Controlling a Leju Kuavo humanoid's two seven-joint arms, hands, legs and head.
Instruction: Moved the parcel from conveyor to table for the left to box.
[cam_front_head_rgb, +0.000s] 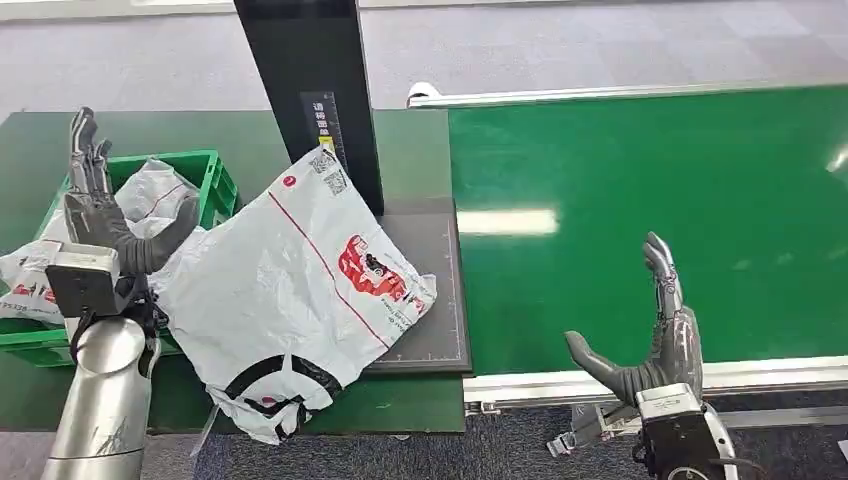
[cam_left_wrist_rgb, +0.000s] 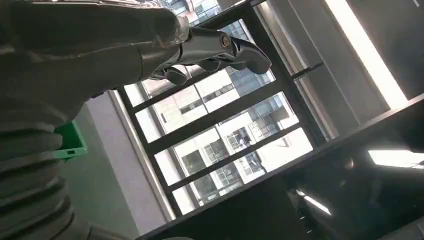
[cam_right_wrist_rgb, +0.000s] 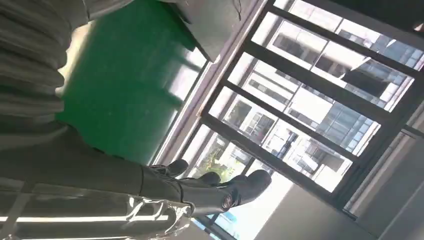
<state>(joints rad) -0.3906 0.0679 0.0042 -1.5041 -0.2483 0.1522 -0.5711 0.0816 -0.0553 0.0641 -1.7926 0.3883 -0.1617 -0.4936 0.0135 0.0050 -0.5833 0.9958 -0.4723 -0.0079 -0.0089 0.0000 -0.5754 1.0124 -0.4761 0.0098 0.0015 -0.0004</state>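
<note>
Both robot hands spread wide, holding nothing: left robot hand (cam_front_head_rgb: 100, 205) above crate (cam_front_head_rgb: 215, 185), right robot hand (cam_front_head_rgb: 655, 345) by conveyor (cam_front_head_rgb: 650, 220) (parcel (cam_front_head_rgb: 290, 290) on table).

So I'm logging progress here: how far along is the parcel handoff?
Done: the white parcel is off the green conveyor and lies on the table, partly on the dark mat. In hand: nothing; the right hand and left hand are both open, fingers apart. Left: the left hand putting it in the green crate.

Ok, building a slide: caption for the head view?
White parcel lies on the table beside the green crate; both hands open.
</note>
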